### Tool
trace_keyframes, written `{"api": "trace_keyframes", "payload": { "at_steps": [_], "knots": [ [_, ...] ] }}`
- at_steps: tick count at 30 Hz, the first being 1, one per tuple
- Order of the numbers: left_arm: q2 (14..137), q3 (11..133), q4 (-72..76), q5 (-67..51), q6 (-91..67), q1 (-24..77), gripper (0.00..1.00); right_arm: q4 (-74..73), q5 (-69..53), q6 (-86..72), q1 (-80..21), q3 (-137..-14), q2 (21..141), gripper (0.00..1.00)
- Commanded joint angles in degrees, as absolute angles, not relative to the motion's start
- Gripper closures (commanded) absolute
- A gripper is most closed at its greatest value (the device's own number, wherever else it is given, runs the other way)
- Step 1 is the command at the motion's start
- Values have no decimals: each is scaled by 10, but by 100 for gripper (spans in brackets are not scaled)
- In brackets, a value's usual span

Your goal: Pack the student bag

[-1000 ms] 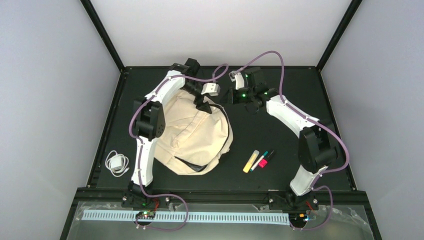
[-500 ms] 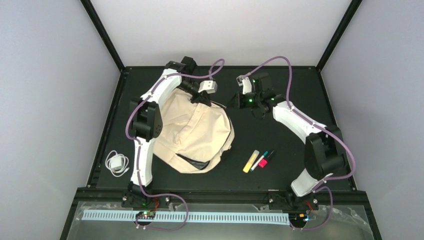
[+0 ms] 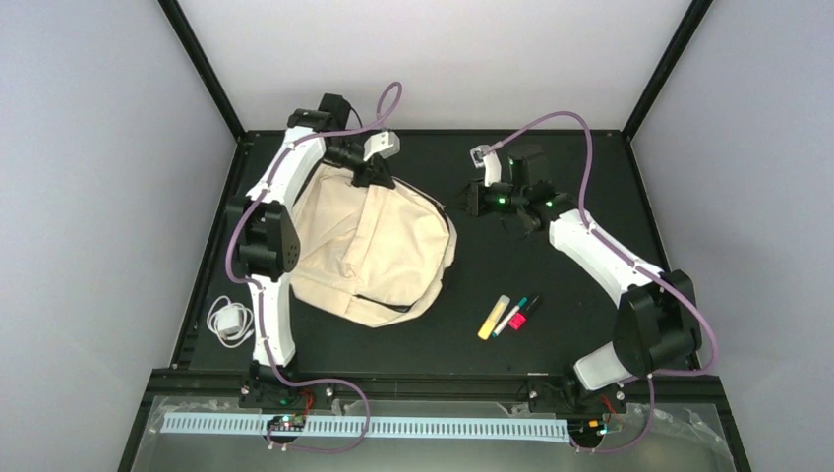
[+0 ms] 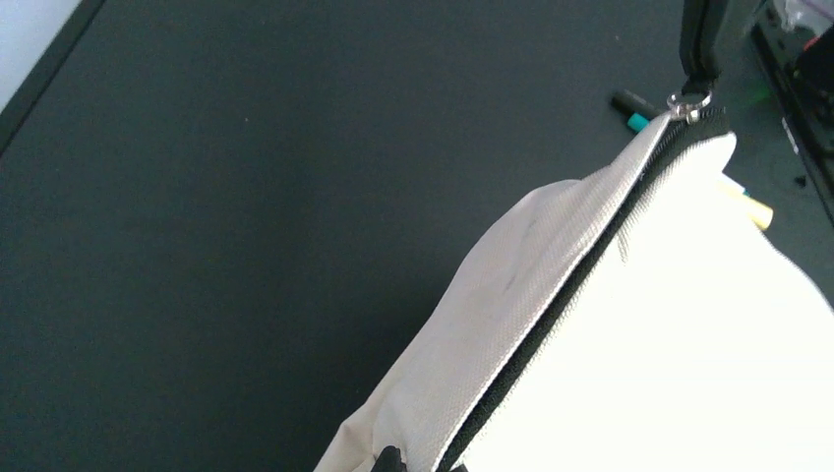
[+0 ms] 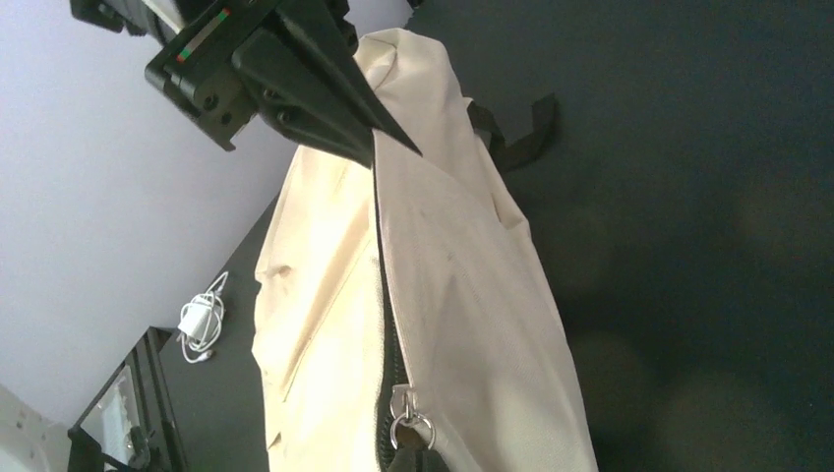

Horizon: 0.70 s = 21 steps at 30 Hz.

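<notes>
The cream student bag (image 3: 369, 251) lies left of centre, and its zipped top edge is pulled taut between my two grippers. At the back, my left gripper (image 3: 375, 177) is shut on the fabric beside the dark zipper line (image 4: 580, 285). Only its fingertips (image 4: 393, 459) show in the left wrist view. My right gripper (image 3: 464, 200) is shut on the black tab of the zipper pull. The pull's metal ring (image 5: 411, 429) sits just ahead of the fingers, and the same ring (image 4: 690, 103) shows in the left wrist view. The left gripper (image 5: 388, 143) pinches the bag's far end.
A white charger (image 3: 229, 322) with its coiled cable lies near the left arm's base. A yellow highlighter (image 3: 494, 317), a teal pen (image 3: 512, 313) and a pink-and-black marker (image 3: 525, 312) lie together right of the bag. A black strap (image 5: 511, 138) trails off the bag.
My left gripper has closed on the bag's edge and drawn it toward the back left, stretching the zipper line. The right arm's elbow has swung right while its gripper holds the pull.
</notes>
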State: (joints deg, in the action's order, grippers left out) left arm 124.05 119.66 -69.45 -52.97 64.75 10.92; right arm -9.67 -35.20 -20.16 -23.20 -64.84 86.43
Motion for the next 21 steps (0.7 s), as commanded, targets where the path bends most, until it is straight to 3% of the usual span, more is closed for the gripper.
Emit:
{"api": "trace_keyframes", "payload": {
  "at_steps": [1, 10, 17, 21],
  "knots": [
    [1206, 1205, -565, -496, 548, 43, 98, -207, -385, -157, -216, -615, 820, 99],
    [1198, 1179, -579, -550, 532, 16, 98, -225, -349, -123, -216, -536, 838, 99],
    [1121, 1085, -597, -551, 638, 33, 98, -225, -361, -83, -216, -597, 836, 98],
    [1050, 1022, -561, -543, 687, 36, 98, -247, -279, -13, -216, -689, 829, 67]
  ]
}}
